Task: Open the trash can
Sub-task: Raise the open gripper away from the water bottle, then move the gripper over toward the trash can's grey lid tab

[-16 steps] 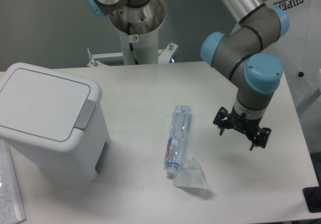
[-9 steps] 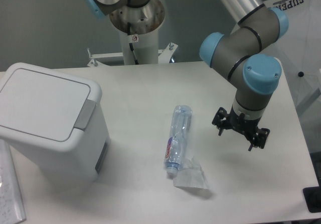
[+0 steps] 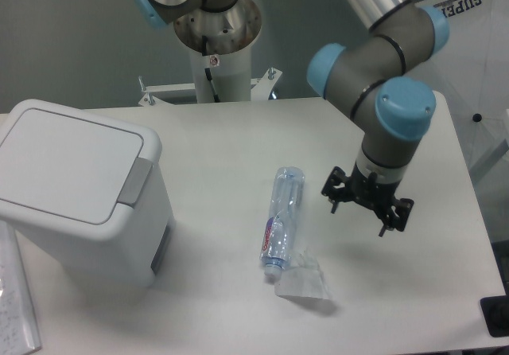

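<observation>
White plastic is what you are after: the trash can (image 3: 79, 192) sits at the left edge of the tabletop (image 3: 231, 140), a boxy bin with rounded corners. Its flat lid (image 3: 67, 162) lies shut, flush with the body, and the grey push latch (image 3: 136, 182) sits at the lid's right side, facing the middle of the tabletop.

Your gripper (image 3: 358, 217) hangs over the right half of the tabletop, well apart from the bin, pointing down. Its two fingers (image 3: 333, 200) stand spread with a clear gap between them, and you can see nothing held in that gap. The grey arm with its blue joint caps (image 3: 404, 110) rises from the gripper toward the upper right.

Between the gripper and the bin you have a clear plastic bottle (image 3: 282, 221) lying on its side near the middle of the tabletop, its cap end toward the front edge and its base toward the back edge. A small crumpled piece of clear plastic (image 3: 303, 281) lies just beside the cap end, close to the front edge. The bottle is nearer to the gripper than to the bin, yet nothing touches it.

At the back edge the arm's round base column (image 3: 216, 33) stands on its mount. At the far left, beside the bin's lower corner, a sheet of paper (image 3: 16, 303) shows.
</observation>
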